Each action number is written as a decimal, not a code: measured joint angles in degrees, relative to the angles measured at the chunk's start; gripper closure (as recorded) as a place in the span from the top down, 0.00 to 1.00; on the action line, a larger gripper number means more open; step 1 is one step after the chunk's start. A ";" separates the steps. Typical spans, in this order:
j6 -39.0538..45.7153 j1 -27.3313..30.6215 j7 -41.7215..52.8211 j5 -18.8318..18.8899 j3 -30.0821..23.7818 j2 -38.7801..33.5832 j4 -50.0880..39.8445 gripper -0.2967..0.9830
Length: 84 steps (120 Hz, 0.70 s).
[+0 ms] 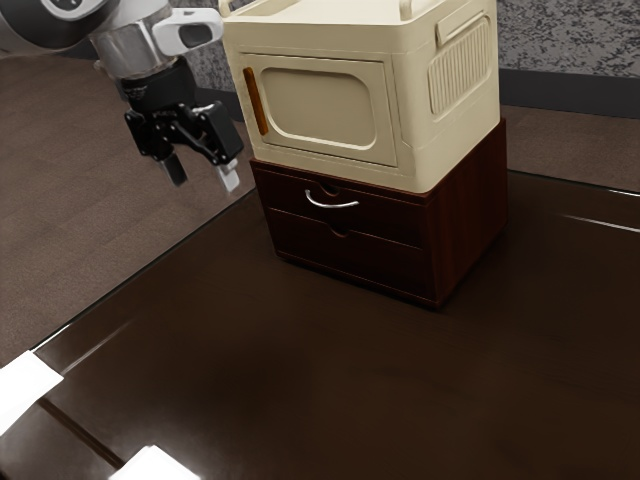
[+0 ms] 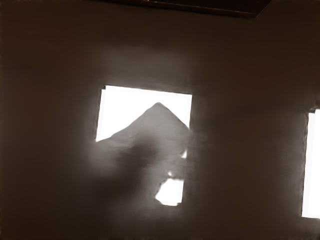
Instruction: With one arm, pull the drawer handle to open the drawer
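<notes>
My gripper (image 1: 203,178) hangs in the air at the exterior view's upper left, pointing down, its two fingers apart with nothing between them. To the exterior view's right of it stands a dark red-brown drawer unit (image 1: 385,262) with two drawer fronts, both flush with the body. A curved silver handle (image 1: 331,205) is fixed on the upper drawer front (image 1: 385,222), apart from the gripper. In the wrist view, a dark edge of the drawer unit (image 2: 220,6) lies at the border.
A cream cabinet (image 1: 408,95) with a brown-handled door (image 1: 325,105) rests on top of the drawer unit, beside my hand. The glossy dark table (image 1: 300,370) carries bright white reflections, also on the tabletop (image 2: 250,100) in the wrist view.
</notes>
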 joint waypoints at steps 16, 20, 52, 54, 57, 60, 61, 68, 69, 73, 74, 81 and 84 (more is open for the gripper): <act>-0.24 0.63 0.07 0.34 0.55 0.13 -0.34 0.77; -0.22 0.97 0.13 0.56 0.56 0.23 -0.45 0.77; 5.67 -5.41 24.75 1.70 -0.21 1.74 -0.93 0.77; 5.99 -5.66 26.76 2.10 -0.22 2.12 -1.04 0.77; 6.69 -5.84 29.59 2.51 -0.22 2.50 -1.46 0.77; 7.71 -5.84 32.12 2.84 -0.24 2.73 -2.40 0.77; 8.12 -5.86 32.91 2.96 -0.25 2.79 -2.79 0.77; 10.75 -6.63 38.13 3.48 -0.31 3.03 -4.66 0.77; 11.07 -6.76 38.84 3.53 -0.31 3.05 -4.80 0.77; 12.34 -7.17 41.59 3.69 -0.32 3.17 -5.21 0.77; 12.63 -7.23 42.25 3.72 -0.32 3.22 -5.28 0.77; 14.81 -7.37 46.72 3.92 -0.32 3.93 -6.94 0.77; 15.92 -7.40 48.50 4.00 -0.32 3.88 -8.26 0.77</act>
